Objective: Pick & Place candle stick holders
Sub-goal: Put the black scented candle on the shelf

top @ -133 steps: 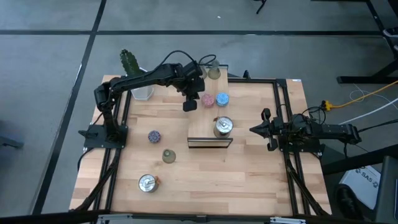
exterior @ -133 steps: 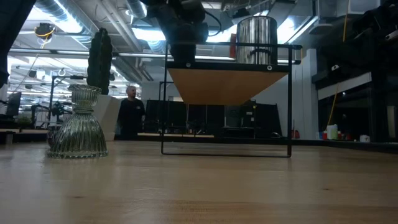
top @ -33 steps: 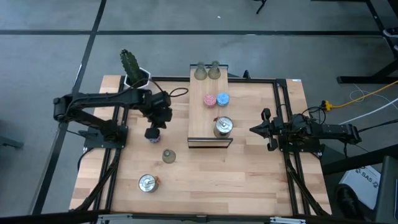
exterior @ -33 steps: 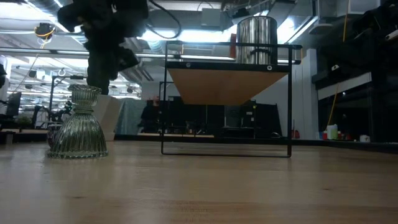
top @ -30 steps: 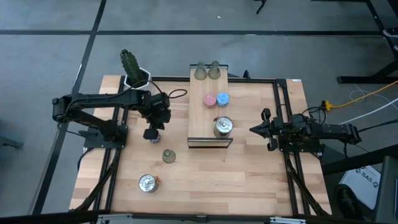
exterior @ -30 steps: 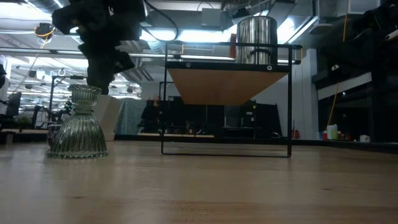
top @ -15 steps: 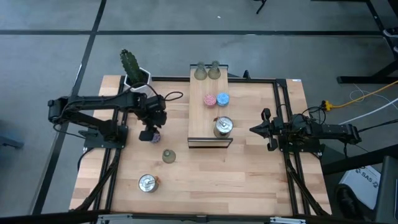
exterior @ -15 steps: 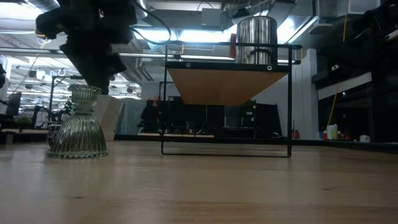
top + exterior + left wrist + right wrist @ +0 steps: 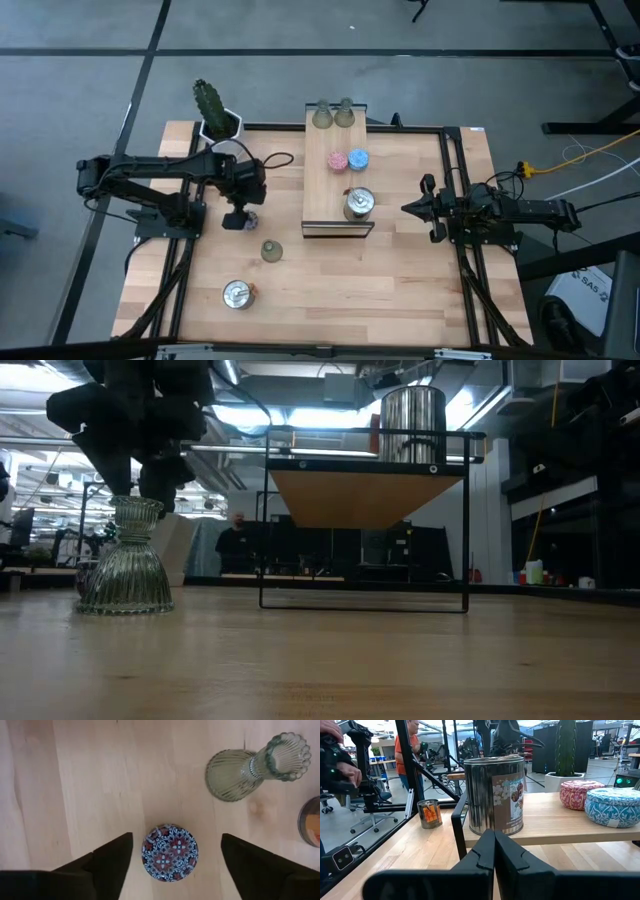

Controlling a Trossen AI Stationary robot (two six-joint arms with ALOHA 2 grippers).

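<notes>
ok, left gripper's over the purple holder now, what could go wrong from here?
1. The left gripper is open around the purple holder, which sits slightly toward one finger. That finger may touch first and nudge it.
2. The holder is low and round, so the pads might slip up over its rim.
3. The green glass holder stands nearby and looks easy to tip if the carry toward the wooden shelf swings wide.

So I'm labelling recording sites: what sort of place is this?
Probably a robotics lab or open workshop. The wooden table sits on a bare grey floor, ceiling strip lights run overhead, and beyond it stand metal frames, rolling chairs and people at other rigs.
</notes>
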